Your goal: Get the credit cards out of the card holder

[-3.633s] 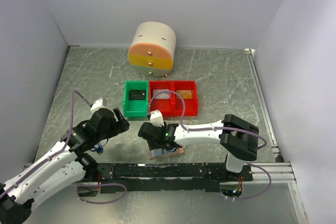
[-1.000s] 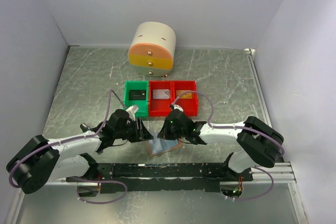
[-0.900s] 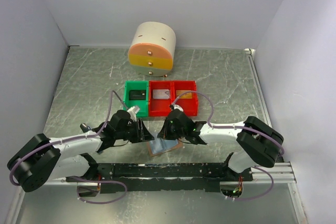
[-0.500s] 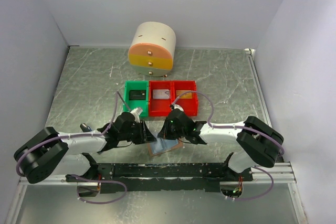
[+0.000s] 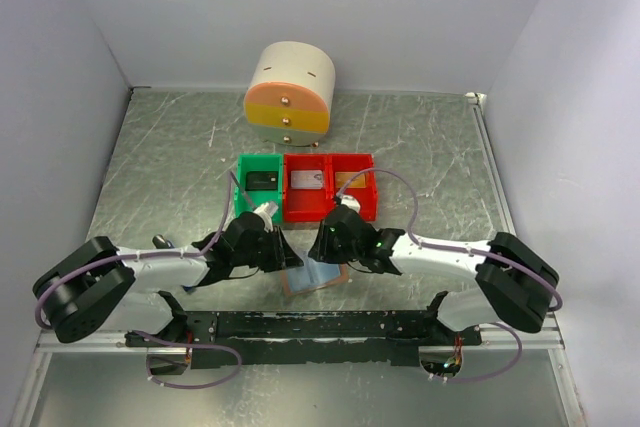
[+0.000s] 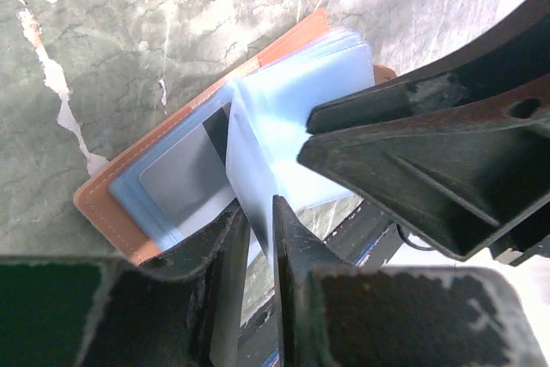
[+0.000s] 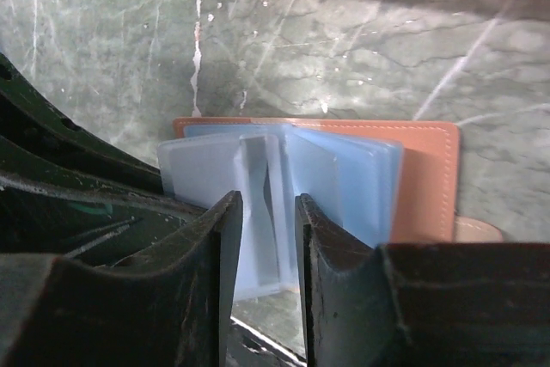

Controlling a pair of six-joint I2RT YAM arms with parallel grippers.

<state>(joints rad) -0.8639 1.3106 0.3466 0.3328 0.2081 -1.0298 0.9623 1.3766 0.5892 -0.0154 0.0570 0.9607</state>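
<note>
Seemingly the left jaws pinch a pale leaf (image 6: pixel 249 169) of the card holder (image 6: pixel 96 205); the right jaws stand apart around one. If that leaf is pocket, not card, pulling drags the holder along.

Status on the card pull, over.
Left gripper astride a raised pale sleeve, grip unclear. Right gripper open over the holder beside it. Grey card in its pocket. Grippers crowded.

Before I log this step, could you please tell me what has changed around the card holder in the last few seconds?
The left claw swung in from the table's left side to the card holder and narrowed around one pale sleeve. The right claw, shut at the holder a second ago, has loosened. The bins and round drawer unit stayed put.
</note>
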